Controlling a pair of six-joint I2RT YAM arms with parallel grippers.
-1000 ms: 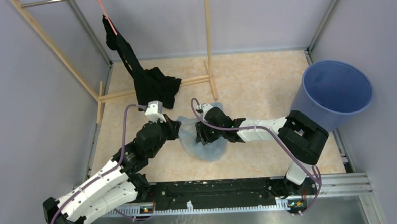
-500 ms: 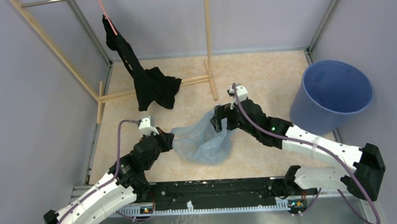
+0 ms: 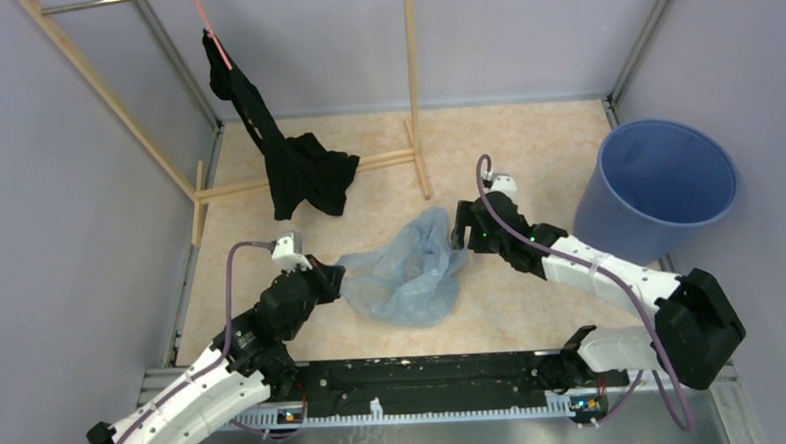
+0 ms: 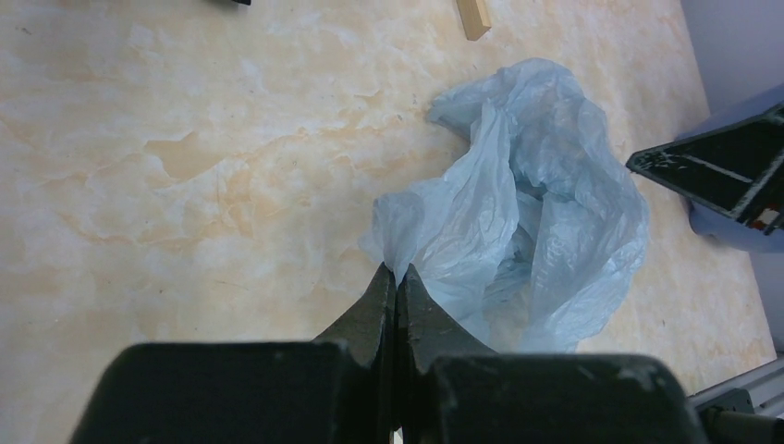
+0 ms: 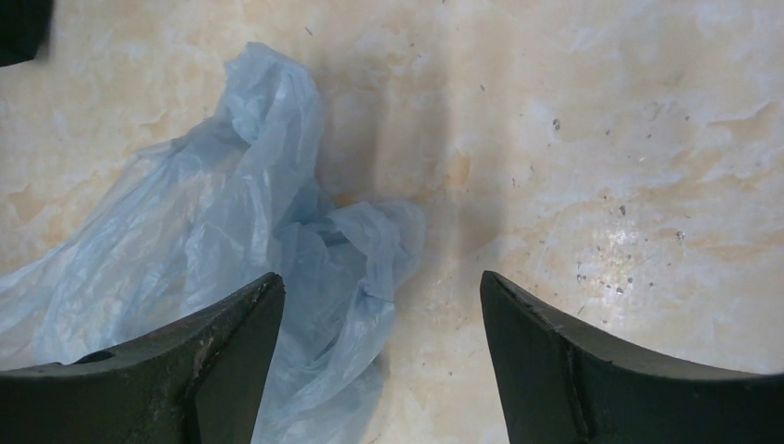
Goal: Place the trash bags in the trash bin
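You're at the pick-up step. The thin, pale-blue translucent plastic trash bag point(image 3: 406, 273) lies crumpled on the marbled beige desk point(image 3: 536, 146), well apart from the big round blue plastic bin point(image 3: 609, 223), which looks to have nothing in it from the top view. The L gripper point(image 4: 398, 273) is pinched tight on a corner of film at the bag's edge farthest from the bin, and the film rises in a small peak at the tips. The R gripper point(image 5: 379, 296) is spread wide, gripping nothing, and hovers over the bag's bin-side edge, i.e. between bag and bin. Next move, I'd say: drop the R gripper onto a fold of that near edge and close. Then lift w/ both arms and carry toward the bin, high enough to clear the rim. The bag is soft, wrinkly and loosely heaped in folds, w/ the desk showing through it. Expect it to sag and trail, so a low carry could snag on the rim. The black cloth garment point(image 3: 302, 171) hanging beyond the bag, far from the bin, isn't your target.
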